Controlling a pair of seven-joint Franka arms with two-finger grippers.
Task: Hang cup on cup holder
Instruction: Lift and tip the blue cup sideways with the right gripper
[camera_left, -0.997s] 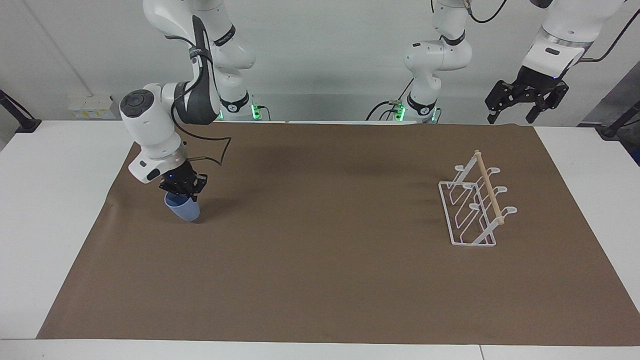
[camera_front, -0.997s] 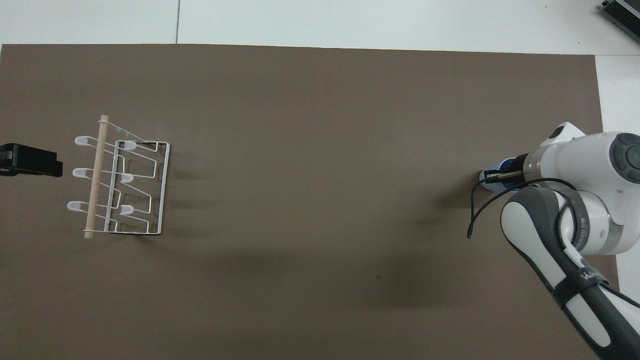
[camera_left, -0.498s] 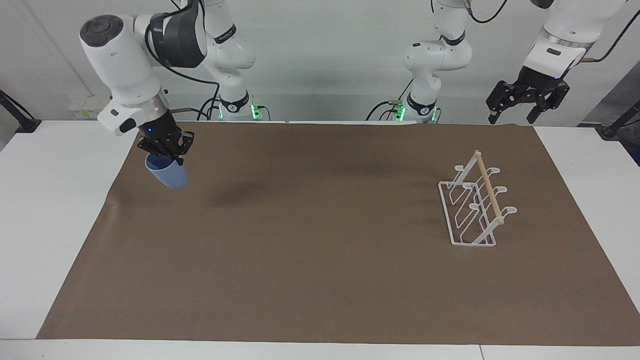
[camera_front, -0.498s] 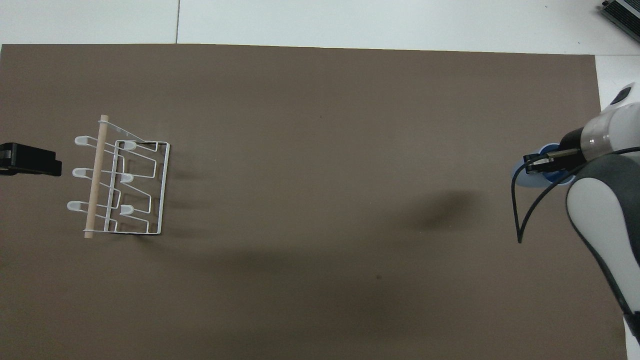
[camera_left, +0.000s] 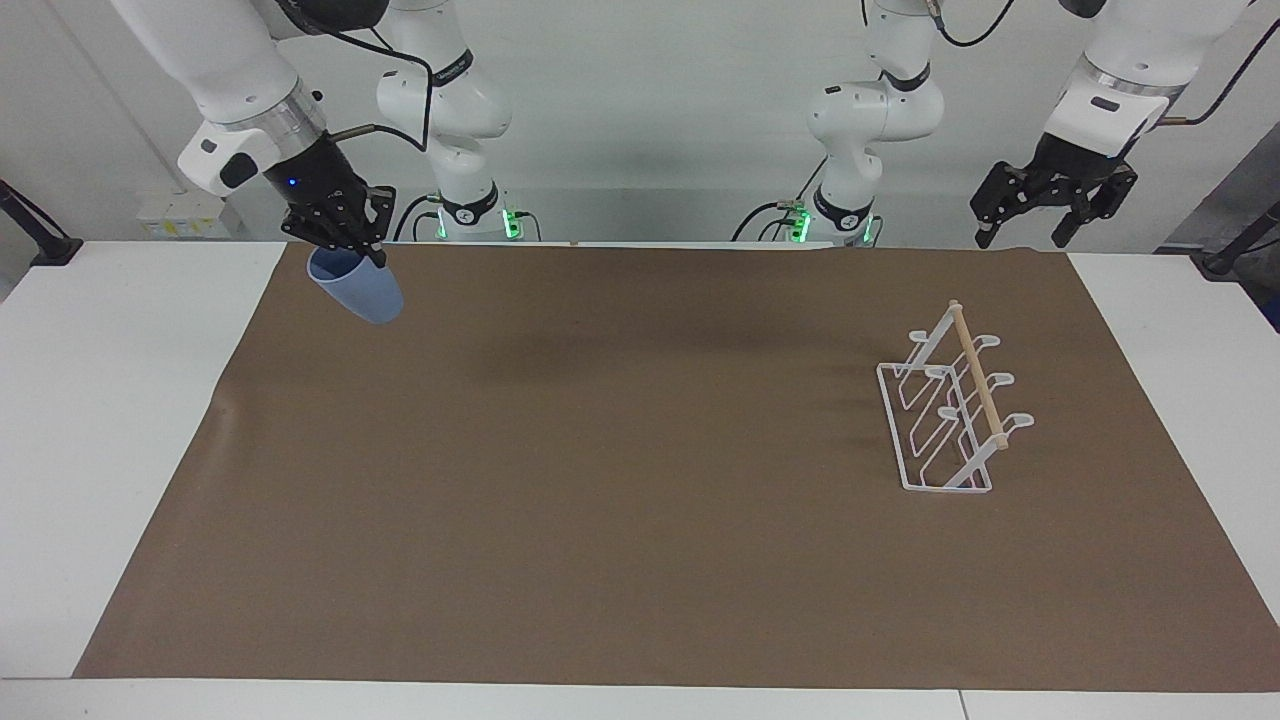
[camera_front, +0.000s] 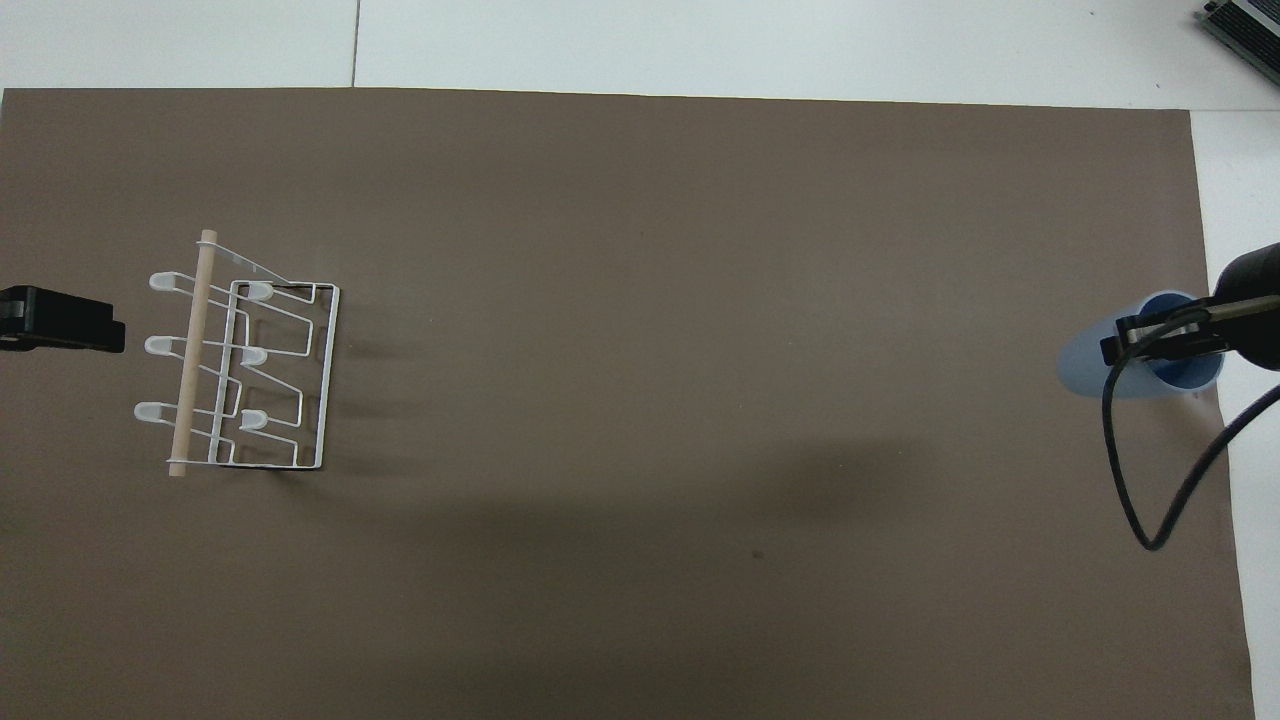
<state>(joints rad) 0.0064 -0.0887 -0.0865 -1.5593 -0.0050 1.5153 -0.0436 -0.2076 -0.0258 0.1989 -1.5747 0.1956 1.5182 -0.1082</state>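
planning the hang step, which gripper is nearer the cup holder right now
Left. The left gripper waits open in the air at the cup holder's end of the table. The right gripper holds the cup over the mat's other end.

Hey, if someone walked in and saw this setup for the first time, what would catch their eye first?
Probably the light blue cup, tilted in the air in the right gripper, over the brown mat's edge at the right arm's end of the table. Next, the white wire cup holder with its wooden dowel, standing empty on the mat toward the left arm's end. The left gripper hangs open above that end, waiting.
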